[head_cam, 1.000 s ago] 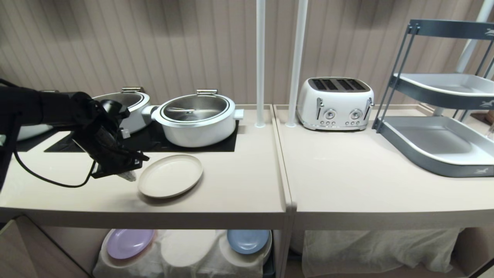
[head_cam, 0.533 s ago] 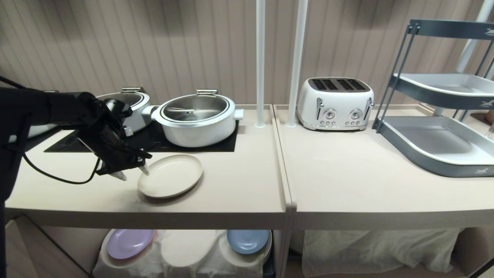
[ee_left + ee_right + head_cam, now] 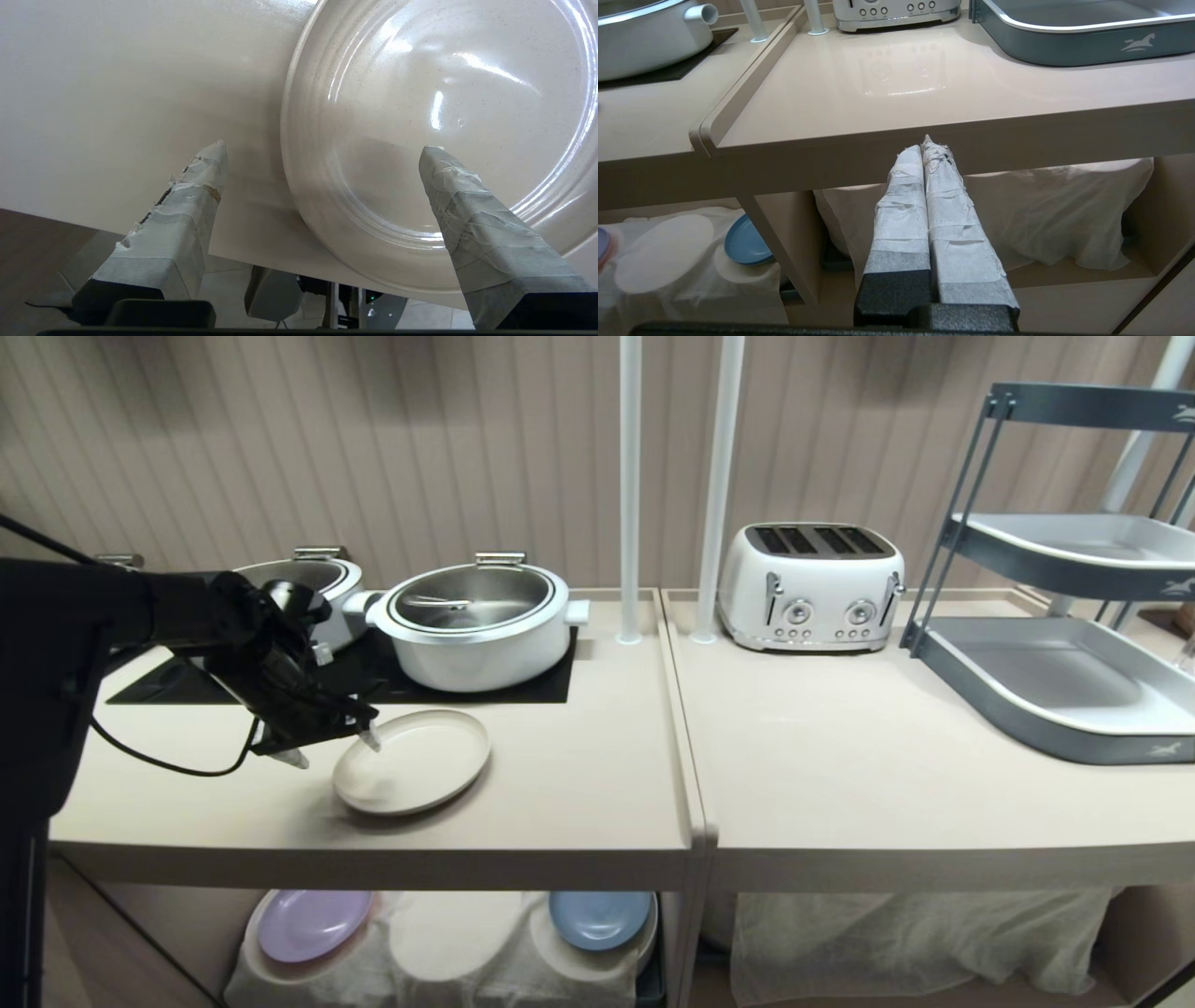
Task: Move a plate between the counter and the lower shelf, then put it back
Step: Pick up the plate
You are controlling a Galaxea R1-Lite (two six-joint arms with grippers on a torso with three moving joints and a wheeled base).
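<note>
Left claw [image 3: 334,749] now wide astride plate [image 3: 413,761] rim

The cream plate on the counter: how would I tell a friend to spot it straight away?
Look at the counter with the black cooktop and the white pot. Just in front of that pot lies the plate, flat, with the left claw open astride its rim. It is cream and up top; the lilac plate and blue plate sit below.
</note>
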